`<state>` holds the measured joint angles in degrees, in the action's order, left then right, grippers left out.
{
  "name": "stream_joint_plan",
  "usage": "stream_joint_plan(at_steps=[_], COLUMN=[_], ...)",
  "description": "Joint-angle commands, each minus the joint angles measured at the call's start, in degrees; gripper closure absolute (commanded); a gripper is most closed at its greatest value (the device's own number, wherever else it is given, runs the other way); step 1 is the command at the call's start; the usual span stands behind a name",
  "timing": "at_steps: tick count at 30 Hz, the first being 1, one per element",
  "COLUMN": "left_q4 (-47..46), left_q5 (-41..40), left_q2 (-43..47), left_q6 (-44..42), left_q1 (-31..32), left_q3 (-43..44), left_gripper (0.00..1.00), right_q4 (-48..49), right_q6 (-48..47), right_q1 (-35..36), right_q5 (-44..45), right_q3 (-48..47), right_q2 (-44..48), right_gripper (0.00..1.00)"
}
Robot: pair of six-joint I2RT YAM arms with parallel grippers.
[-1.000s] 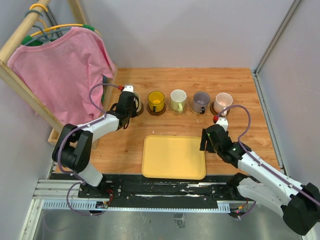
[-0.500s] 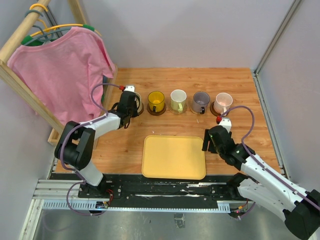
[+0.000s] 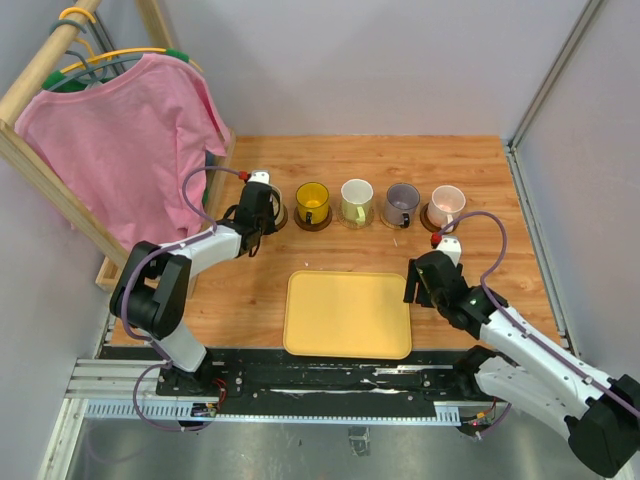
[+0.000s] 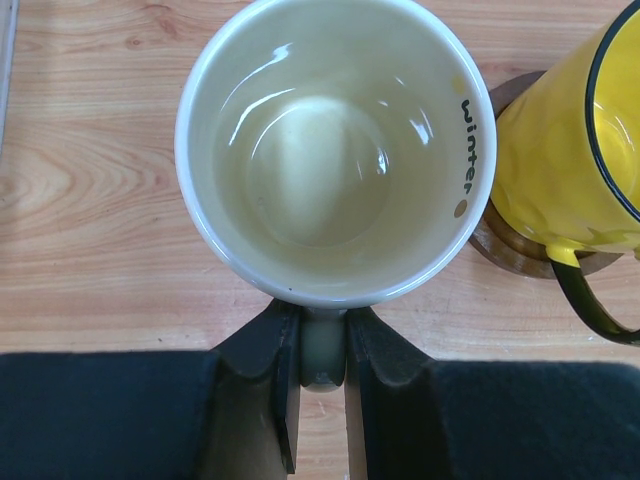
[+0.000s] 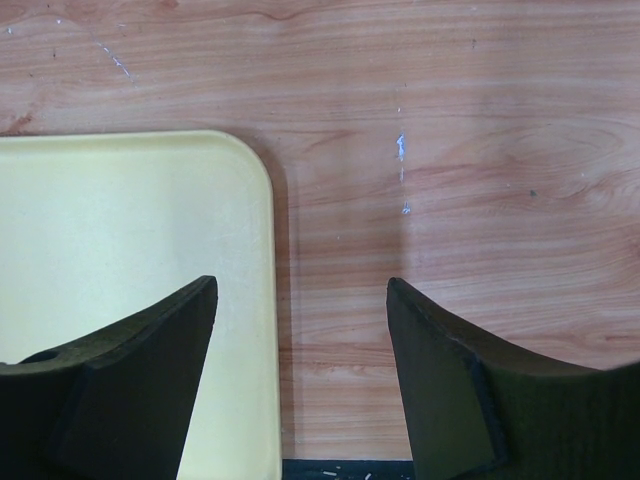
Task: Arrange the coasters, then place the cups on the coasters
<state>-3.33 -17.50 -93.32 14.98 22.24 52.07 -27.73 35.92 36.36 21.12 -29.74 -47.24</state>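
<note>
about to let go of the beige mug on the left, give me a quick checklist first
1. Left gripper shut on the beige ceramic mug's handle: ok.
2. Beige mug upright: ok.
3. Beige mug centred on its dark brown coaster: cannot tell, mostly hidden.
4. Gap to the translucent yellow mug: cannot tell, rims look very close.
5. White mug, grey-purple mug and pale pink mug on coasters: ok.
6. Right gripper open, empty, by the yellow rectangular tray, away from the mugs: ok.
</note>
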Motion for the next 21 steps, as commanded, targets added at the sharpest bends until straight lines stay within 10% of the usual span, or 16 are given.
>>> stream_joint_plan(at_steps=[1, 21], left_q4=[-4.67, -4.67], left_q5=[-2.53, -3.71], left_q2=[0.65, -0.63], left_q6=[-0.63, -0.42], left_q1=[-0.51, -0.53], left_q3=[2.48, 2.5], left_gripper=[1.0, 0.97], right_q4=[-0.34, 0.99], right_q6=[0.56, 0.52], right_q1=[0.72, 0.66], right_q5=[0.77, -0.05], right_q3=[-0.77, -0.23], right_q2=[-0.28, -2.28], right_gripper=[0.3, 0.3])
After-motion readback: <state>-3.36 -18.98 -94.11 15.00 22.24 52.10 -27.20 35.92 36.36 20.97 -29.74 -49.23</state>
